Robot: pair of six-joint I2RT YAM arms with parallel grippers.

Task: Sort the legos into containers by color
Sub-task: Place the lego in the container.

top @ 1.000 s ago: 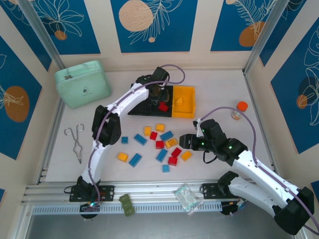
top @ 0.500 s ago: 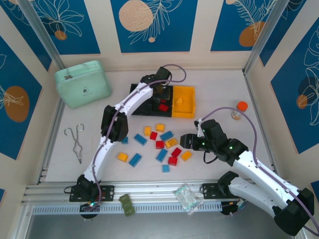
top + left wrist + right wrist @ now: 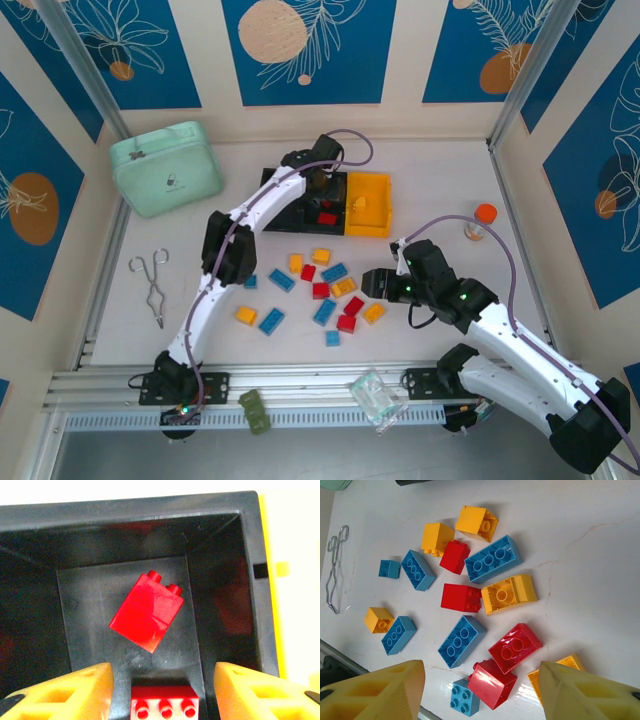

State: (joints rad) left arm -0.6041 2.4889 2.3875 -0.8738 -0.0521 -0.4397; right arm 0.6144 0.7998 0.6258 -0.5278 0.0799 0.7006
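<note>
Now poised with the left claw (image 3: 162, 682) low over the middle black bin (image 3: 225, 580), spread wide and holding nothing; below it, one red brick (image 3: 147, 612) askew over the bin floor and a second red one (image 3: 162, 707) by the near wall. Judged as the release step for red, so lift straight up first, clearing the bin walls before swinging back to the loose bricks (image 3: 320, 290) on the table (image 3: 450, 170); no sideways drag, or risk shoving the joined bins. Meanwhile, with the right claw (image 3: 480, 690) likewise spread and empty above the pile, probably best to take the nearest red brick (image 3: 515, 647); touching another red one (image 3: 491, 682) and just beside a long blue one (image 3: 461, 641), so close squarely across its free sides to avoid pulling neighbours along. Keep yellow pieces for the yellow bin (image 3: 378, 220).
</note>
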